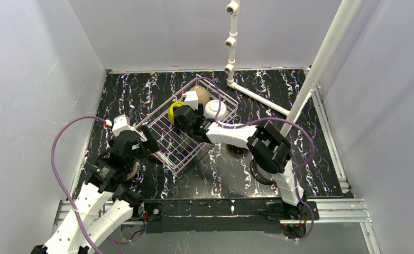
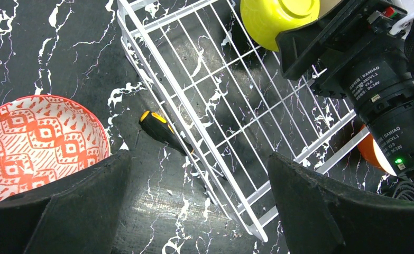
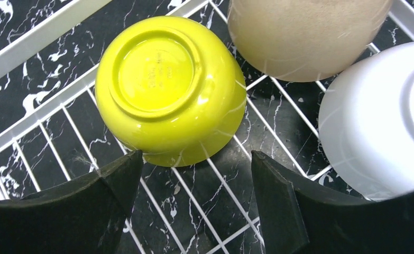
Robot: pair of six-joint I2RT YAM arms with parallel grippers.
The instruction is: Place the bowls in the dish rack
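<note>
The dish rack [image 1: 174, 152] sits tilted mid-table. In it a yellow-green bowl [image 1: 175, 109], a tan bowl [image 1: 202, 95] and a white bowl [image 1: 215, 110] lie upside down at the far end. My right gripper [image 1: 183, 118] is open and empty over the rack; in its wrist view the yellow-green bowl [image 3: 167, 87] lies just past the open jaws [image 3: 195, 159], with tan [image 3: 305, 37] and white [image 3: 379, 121] to the right. My left gripper [image 2: 199, 211] is open and empty by the rack's near-left corner [image 2: 257, 230]. The red-patterned bowl [image 2: 35, 143] stands upright left of it. An orange bowl [image 2: 371, 153] peeks out beyond the rack. The blue-and-white bowl is out of view.
A black-and-yellow screwdriver [image 2: 159, 127] lies on the table against the rack's left side. A white pipe frame [image 1: 257, 95] stands at the back right. Purple cables loop from both arms. Grey walls close in left, right and back.
</note>
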